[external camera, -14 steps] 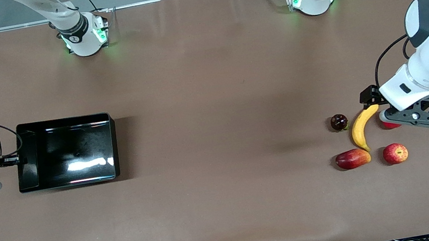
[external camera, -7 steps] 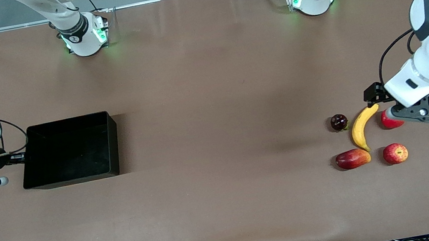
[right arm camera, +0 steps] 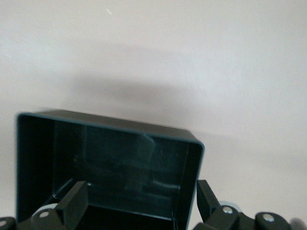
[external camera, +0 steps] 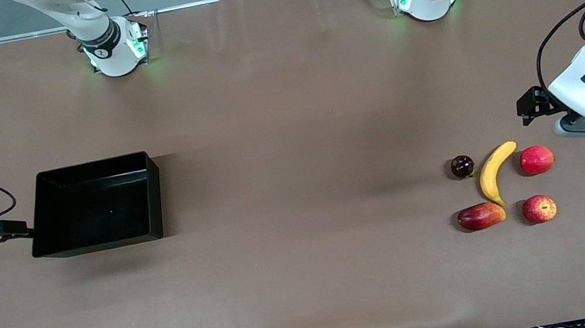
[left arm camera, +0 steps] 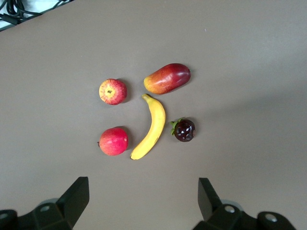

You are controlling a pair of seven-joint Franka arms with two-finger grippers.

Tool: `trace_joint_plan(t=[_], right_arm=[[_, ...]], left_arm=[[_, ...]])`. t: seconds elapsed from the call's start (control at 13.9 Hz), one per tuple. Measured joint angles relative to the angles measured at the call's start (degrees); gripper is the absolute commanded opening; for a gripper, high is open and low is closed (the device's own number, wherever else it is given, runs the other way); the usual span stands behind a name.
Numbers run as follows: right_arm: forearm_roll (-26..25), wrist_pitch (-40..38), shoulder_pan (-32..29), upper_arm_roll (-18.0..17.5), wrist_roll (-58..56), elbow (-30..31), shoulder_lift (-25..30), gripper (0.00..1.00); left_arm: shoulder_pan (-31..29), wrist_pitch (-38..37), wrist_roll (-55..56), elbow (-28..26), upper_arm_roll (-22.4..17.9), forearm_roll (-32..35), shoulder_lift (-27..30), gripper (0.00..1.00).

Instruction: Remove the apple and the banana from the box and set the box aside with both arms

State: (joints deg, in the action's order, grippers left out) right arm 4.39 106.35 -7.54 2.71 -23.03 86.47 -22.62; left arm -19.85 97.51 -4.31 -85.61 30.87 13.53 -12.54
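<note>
Both fruits we want lie out on the bench: banana (external camera: 493, 173) beside apple (external camera: 539, 209), well apart from the empty box (external camera: 95, 205) at the right arm's end. Our left hand (left arm camera: 144, 203) hangs open above them; our right hand (right arm camera: 139, 203) gapes empty at the box's wall, so we judge the job finished.

black glossy box (external camera: 95, 205) flat on table toward right arm's end, empty. curved yellow banana (external camera: 495, 173) toward left arm's end, lying flat. red, yellow-streaked apple (external camera: 539, 209) just beside banana's tip, nearer front camera.
</note>
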Motion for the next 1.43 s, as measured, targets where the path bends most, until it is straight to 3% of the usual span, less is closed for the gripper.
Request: trace_joint_plan(t=[0.22,0.36,0.57,0.86,0.93,1.22,1.43], right_arm=[[-0.2,-0.6,4.8,-0.1,0.2,-5.0,0.3,1.0],[-0.3,-5.1,7.0,-0.1,0.2,-6.6,1.9,1.0],[-0.4,-12.7,9.1,-0.2,2.4,-6.8,7.6,1.0],[-2.2,-20.0,10.5,-0.2,11.5,-2.1,18.0,1.0],[-3.1,-21.0,10.7,-0.3,12.0,-0.9,20.2,1.0],[-4.1,-21.7,10.7,-0.4,12.4,3.4,24.4,1.0],[-4.4,-21.5,10.7,-0.1,12.9,3.4,24.3,1.0]], left_arm=[[-0.2,-2.3,0.0,1.3,-0.1,0.0,0.6,1.0],[-0.4,-4.4,0.0,3.5,-0.2,0.0,0.9,1.0],[-1.0,-6.9,0.0,4.7,-0.2,0.0,2.3,1.0],[-2.7,-9.2,0.0,4.3,-1.1,-4.1,5.5,1.0],[-0.8,-9.4,0.3,3.7,-3.4,-5.6,6.5,1.0],[12.5,-9.5,2.6,-2.3,-19.0,-11.3,13.0,1.0],[16.2,-9.1,7.0,-8.5,-21.4,-11.7,19.2,1.0]])
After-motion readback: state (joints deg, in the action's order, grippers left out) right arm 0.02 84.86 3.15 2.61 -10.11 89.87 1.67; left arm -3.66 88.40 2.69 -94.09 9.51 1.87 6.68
